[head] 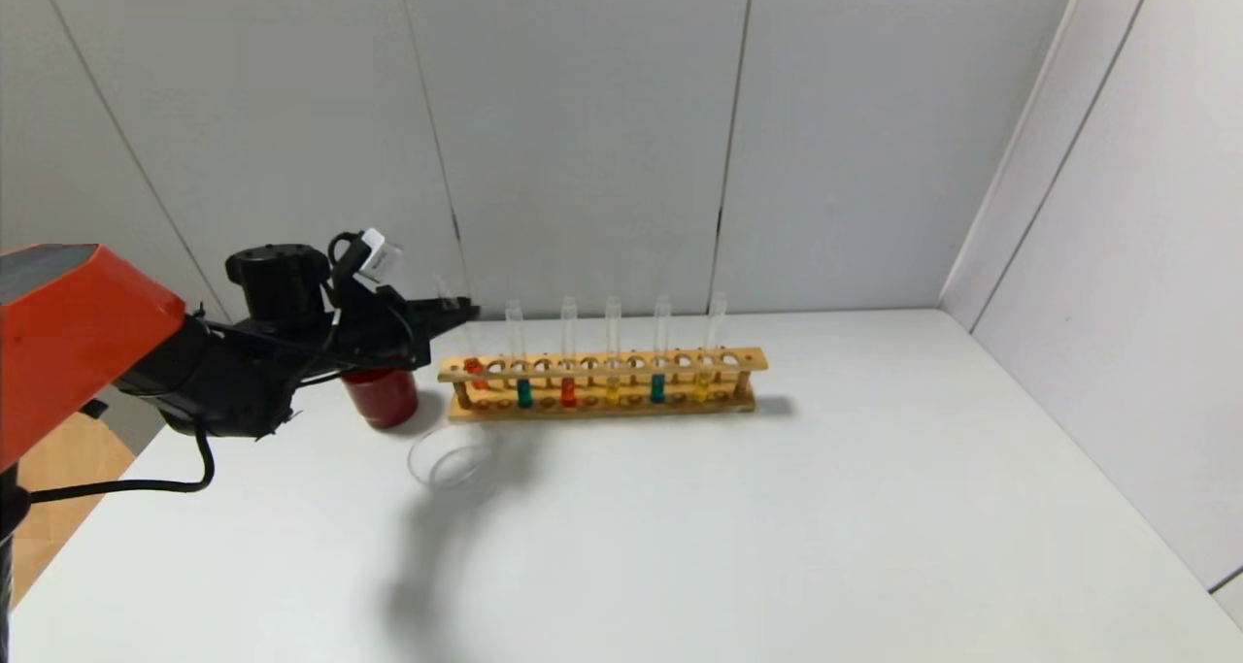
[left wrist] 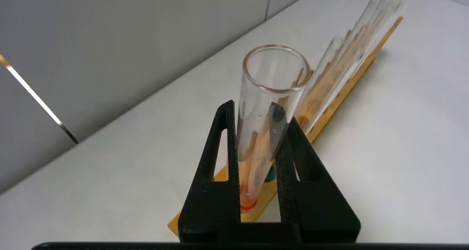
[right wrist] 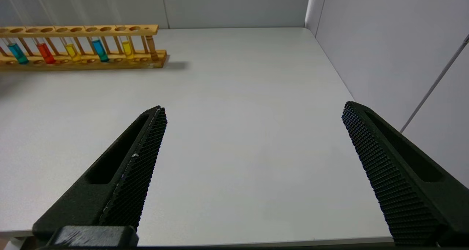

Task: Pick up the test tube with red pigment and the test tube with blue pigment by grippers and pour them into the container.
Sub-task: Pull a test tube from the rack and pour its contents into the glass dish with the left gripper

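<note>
White table (head: pixel 874 508), grey panel walls (head: pixel 583 129). Left gripper (left wrist: pixel 256 114) jaws narrowed onto red tube (left wrist: pixel 269 96) at the rack's (head: pixel 602 383) end slot; dish (head: pixel 454 464) just below, blue tube (head: pixel 524 377) just beyond. Right gripper (right wrist: pixel 253 122) wide apart — nothing held.

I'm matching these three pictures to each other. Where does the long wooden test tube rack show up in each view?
Head view: the long wooden test tube rack stands mid-table, beside the dark red cup.
Left wrist view: it runs away behind the left gripper, which is shut on the clear glass tube with orange-red liquid.
Right wrist view: its end is far beyond the open right gripper.
Shared landmark: the rack's coloured tubes.
</note>
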You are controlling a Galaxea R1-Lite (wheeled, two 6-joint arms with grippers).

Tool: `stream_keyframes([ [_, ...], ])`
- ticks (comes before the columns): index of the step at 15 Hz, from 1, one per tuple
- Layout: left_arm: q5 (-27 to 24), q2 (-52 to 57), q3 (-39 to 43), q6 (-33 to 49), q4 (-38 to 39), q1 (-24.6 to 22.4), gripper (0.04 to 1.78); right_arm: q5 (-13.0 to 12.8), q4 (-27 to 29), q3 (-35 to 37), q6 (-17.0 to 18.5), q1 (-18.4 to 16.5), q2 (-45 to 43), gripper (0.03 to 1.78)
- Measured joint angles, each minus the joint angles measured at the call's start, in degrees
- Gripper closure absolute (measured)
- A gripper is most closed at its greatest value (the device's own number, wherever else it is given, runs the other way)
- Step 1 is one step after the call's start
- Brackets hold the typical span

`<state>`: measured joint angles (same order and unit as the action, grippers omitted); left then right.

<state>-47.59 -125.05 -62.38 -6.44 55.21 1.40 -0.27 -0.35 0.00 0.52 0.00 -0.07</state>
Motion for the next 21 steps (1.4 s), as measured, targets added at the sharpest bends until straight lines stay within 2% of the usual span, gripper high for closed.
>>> stream_keyframes([
  [3,2.4,5.7,-1.1,1.9,-2.4,0.4,1.49,0.0,0.0,0.0,0.0,0.0,0.0,0.06],
  [7,4.4,15.7,-3.4,2.3,-12.1,0.4,1.49,0.0,0.0,0.0,0.0,0.0,0.0,0.06],
  [10,6.0,23.9,-2.1,0.5,-19.6,-0.6,1.49,0.0,0.0,0.0,0.0,0.0,0.0,0.06],
  [12,6.5,28.7,2.5,-4.6,-23.2,-3.0,1.49,0.0,0.0,0.0,0.0,0.0,0.0,0.06],
  [18,8.0,37.7,18.3,-24.3,-24.7,-11.1,1.49,0.0,0.0,0.0,0.0,0.0,0.0,0.06],
  [21,12.6,38.3,20.9,-33.1,-29.8,-12.2,1.49,0.0,0.0,0.0,0.0,0.0,0.0,0.06],
])
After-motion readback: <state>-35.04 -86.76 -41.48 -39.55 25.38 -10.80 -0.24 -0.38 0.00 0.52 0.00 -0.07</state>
